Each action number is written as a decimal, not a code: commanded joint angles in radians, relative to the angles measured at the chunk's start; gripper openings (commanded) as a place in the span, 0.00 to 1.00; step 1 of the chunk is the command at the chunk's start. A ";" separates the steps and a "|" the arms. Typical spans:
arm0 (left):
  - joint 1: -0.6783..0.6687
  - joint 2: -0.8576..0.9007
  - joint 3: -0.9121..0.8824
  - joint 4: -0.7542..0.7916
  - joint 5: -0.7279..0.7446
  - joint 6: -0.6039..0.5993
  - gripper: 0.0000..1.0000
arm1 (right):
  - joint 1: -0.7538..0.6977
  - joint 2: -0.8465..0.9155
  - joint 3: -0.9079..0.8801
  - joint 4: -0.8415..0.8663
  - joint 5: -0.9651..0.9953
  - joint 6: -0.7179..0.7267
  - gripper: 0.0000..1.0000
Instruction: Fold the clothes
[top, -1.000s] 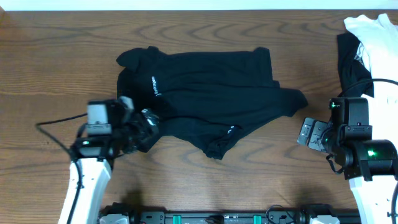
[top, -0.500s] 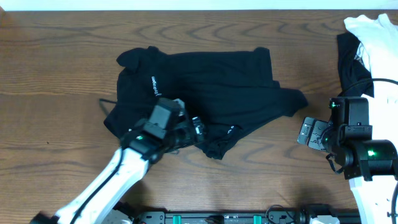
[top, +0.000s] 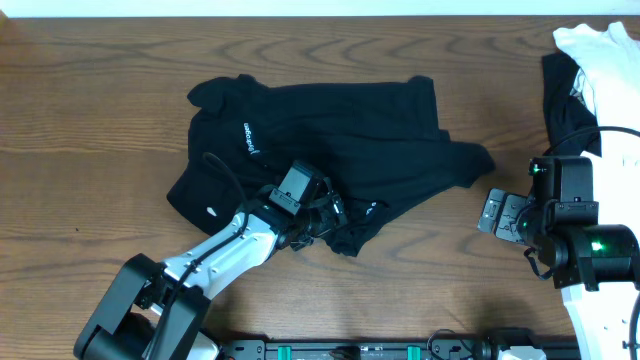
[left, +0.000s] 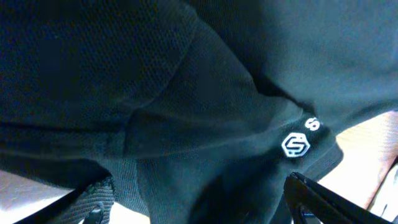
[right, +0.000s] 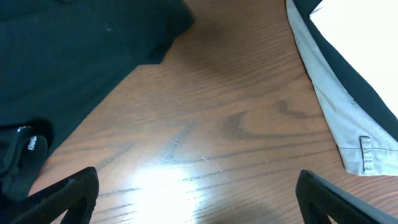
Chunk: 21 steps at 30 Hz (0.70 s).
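Left jaws wide apart, black T-shirt (left: 186, 124) between.

The left gripper (top: 333, 214) has swung from the lower left corner of the black T-shirt (top: 340, 140) across to the middle of its near hem. It now sits just beside the small white logo (top: 371, 209). The left arm (top: 215, 262) now reaches in diagonally from below the shirt, and the cloth at that corner, hidden before, is uncovered.

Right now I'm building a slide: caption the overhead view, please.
Left gripper open over the black shirt; right gripper open above the table; more clothes piled far right.
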 joint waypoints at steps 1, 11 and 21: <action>-0.004 0.011 0.011 0.034 -0.038 -0.017 0.88 | -0.010 -0.005 0.006 0.000 0.000 0.014 0.99; -0.002 0.001 0.011 0.113 0.027 -0.017 0.80 | -0.010 -0.005 0.000 -0.004 0.000 0.010 0.99; 0.002 -0.051 0.011 -0.074 0.070 -0.075 0.72 | -0.010 -0.004 -0.049 0.015 0.000 0.010 0.99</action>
